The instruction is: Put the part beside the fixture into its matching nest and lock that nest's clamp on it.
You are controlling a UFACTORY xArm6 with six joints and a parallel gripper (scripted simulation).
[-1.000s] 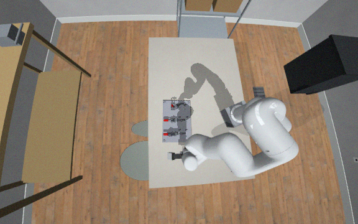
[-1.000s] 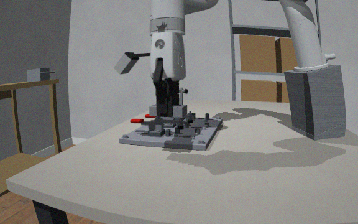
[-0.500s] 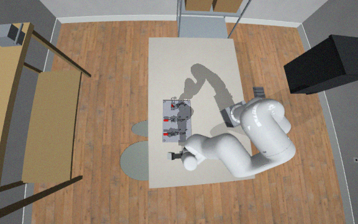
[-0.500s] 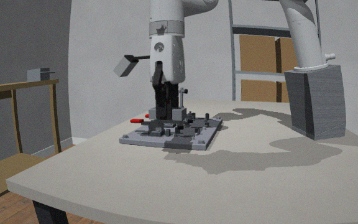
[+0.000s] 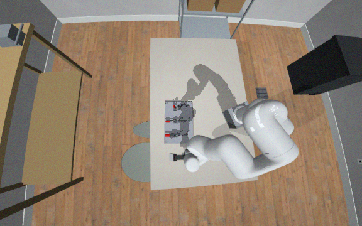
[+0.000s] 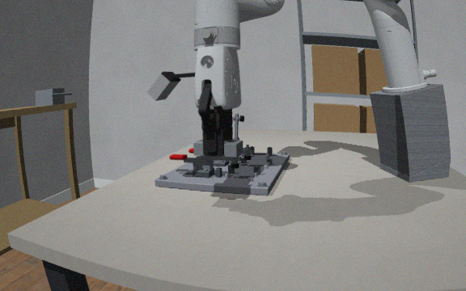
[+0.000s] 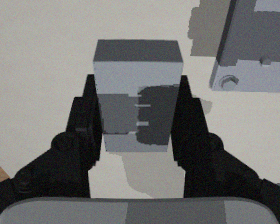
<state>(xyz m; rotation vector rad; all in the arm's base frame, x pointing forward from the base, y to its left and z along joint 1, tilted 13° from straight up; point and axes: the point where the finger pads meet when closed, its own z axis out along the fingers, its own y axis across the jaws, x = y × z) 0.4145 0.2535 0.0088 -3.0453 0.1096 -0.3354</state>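
1. Grey block part (image 7: 139, 90) pinched between the two black fingers of the gripper (image 7: 139, 119), one finger flat on each long side.
2. Hanging off the table (image 6: 318, 226) by the look of the wrist view, with a soft shadow patch underneath on the pale surface; exact height impossible to call.
3. Sitting just off the near end of the fixture plate (image 5: 178, 122) in the top view, beside it and not over any nest; gripper (image 5: 174, 157) pointing straight down there.
4. Only a corner of the fixture plate (image 7: 253, 50) with a bolt head (image 7: 228, 83) showing upper right in the wrist view.
5. From the side, gripper (image 6: 213, 139) hiding most of the part (image 6: 233, 149), which peeks out grey to the right of the fingers, in front of the fixture (image 6: 221, 182).
6. Three red clamp handles on the plate: two (image 5: 167, 120) (image 5: 167, 135) poking out toward the plate's left edge, third (image 5: 175, 107) looking tipped differently, too small to read properly.
7. Arm's grey pedestal (image 6: 413, 133) well apart on the right, shelf rack (image 6: 302, 81) with cardboard boxes (image 6: 334, 69) behind.
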